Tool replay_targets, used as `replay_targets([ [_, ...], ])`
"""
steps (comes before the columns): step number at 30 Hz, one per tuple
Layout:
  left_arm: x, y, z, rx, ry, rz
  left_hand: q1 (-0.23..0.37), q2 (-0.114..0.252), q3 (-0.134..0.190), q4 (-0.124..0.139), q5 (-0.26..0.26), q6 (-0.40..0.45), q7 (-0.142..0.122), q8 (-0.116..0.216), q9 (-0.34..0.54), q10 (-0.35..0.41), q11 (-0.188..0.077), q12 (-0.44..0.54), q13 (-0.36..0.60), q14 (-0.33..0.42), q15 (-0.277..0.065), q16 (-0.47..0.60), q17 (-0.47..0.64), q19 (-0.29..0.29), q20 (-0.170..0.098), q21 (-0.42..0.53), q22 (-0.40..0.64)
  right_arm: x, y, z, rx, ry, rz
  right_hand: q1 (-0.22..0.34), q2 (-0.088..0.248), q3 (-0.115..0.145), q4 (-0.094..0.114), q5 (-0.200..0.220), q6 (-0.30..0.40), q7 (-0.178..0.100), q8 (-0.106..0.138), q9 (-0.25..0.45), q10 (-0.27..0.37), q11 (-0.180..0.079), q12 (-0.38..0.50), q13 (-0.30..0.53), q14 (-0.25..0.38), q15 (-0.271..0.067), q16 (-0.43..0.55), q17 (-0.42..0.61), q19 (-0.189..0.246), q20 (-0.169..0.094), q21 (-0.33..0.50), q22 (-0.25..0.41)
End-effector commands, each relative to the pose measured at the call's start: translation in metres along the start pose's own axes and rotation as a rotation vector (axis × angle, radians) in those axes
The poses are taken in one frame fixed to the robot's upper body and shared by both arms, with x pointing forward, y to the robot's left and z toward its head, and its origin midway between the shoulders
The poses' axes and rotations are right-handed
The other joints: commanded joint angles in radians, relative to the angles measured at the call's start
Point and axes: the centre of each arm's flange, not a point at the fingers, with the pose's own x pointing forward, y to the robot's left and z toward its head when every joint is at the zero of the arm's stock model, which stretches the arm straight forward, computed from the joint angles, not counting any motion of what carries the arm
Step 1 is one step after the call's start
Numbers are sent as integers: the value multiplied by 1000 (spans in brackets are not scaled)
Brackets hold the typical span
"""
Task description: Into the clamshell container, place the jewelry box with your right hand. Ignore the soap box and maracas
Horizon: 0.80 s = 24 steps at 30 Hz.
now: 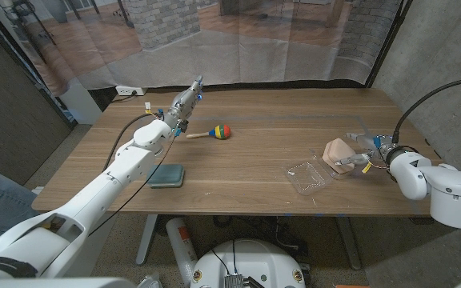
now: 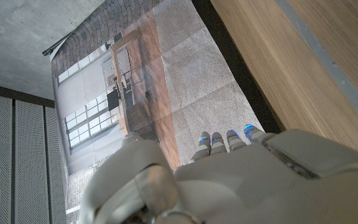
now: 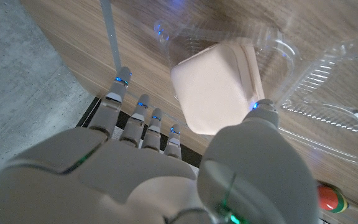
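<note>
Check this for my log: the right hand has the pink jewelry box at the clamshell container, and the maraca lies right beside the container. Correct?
Not quite. The maraca lies far from the clamshell container, across the table near the left hand, as the head view shows. The rest stands: the right hand has the pink jewelry box at the container.

I see the jewelry box [image 1: 339, 153] at the right half of the clamshell container [image 1: 310, 176]. Far to their left on the surface [image 1: 246, 152], the maraca [image 1: 214, 132] lies behind the soap box [image 1: 166, 176].
</note>
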Motion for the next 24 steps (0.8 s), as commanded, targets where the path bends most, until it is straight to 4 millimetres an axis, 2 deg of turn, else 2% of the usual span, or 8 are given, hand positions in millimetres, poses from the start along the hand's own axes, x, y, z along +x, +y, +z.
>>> replay_targets([
  [1, 3, 1, 0, 0, 1, 5, 12, 4, -5, -1, 0, 1, -5, 5, 3, 5, -8, 0, 3, -4, -10, -2, 3, -51, 0, -1, 3, -3, -15, -2, 10, 7, -39, -11, -3, -7, 3, 6, 8, -3, 6, 0, 17, -1, 8, 0, -2, -4, 4, 0, -2, -2, -5, 3],
  [10, 4, -1, -1, -2, 6, 2, 15, 5, -6, -2, -1, 1, -7, 5, 3, 4, -6, -1, 3, -6, -11, -3, 3, -50, -4, 0, 3, -4, -20, -4, 46, 0, -58, -21, 1, -12, 9, 9, 19, -6, 11, 0, 31, -2, 13, -3, -4, -2, 5, 0, 0, -2, -4, 4],
  [19, 4, -3, -2, -2, 6, 0, 18, 6, -6, -2, -2, 0, -8, 4, 3, 3, -3, -1, 3, -7, -7, -4, 3, -51, -4, -1, 3, 1, -25, -5, 103, -7, -104, -49, 18, -20, 28, 14, 40, -9, 18, 0, 40, -4, 16, -9, -7, 0, 8, 2, 6, -2, -1, 4],
  [24, 4, -3, -1, 3, 8, 0, 19, 7, -7, -3, -3, -1, -8, 3, 3, 4, 2, -1, 3, -7, -2, -4, 3, -50, -6, -1, 3, 5, -29, -4, 136, -14, -152, -69, 33, -25, 41, 18, 55, -18, 22, 0, 43, -3, 17, -13, -17, -1, 6, 2, 30, -5, 8, 5],
])
